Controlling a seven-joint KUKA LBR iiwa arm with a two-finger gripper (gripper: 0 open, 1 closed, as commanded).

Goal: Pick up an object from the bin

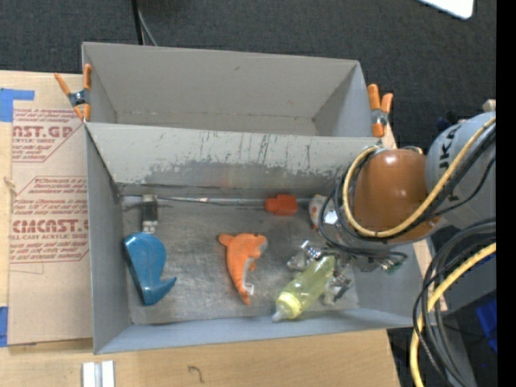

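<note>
Grey metal walls slope down to the scuffed floor of the bin (193,293), and my tool (325,274) hangs low in the corner closest to my arm, just under my wrist's orange cover (387,192). Directly beneath it lies a pale yellow-green bottle-shaped thing (300,293). Its long axis runs on a slant: one end is tucked under my tool, and the other points away toward the bin's near wall and the orange toy's side. My tool sits over the tucked end, not over the middle. Whether it is spread wide, drawn narrow or already closed on that thing I cannot tell, since my own wrist and cables cover the place where they meet. I judge that the coming move depends on that slant, because a grip squared across the short width should hold better than one along the length. Next out from my tool, apart from the bottle shape, lies an orange fish-shaped toy (240,260) with its length roughly toward the near wall. Well beyond that, at the far end of the bin, a blue whale-shaped toy (147,268) rests close to the side wall. Behind my tool, along the back wall, lies a thin metal rod with an orange handle (281,205), handle end nearest me.
</note>
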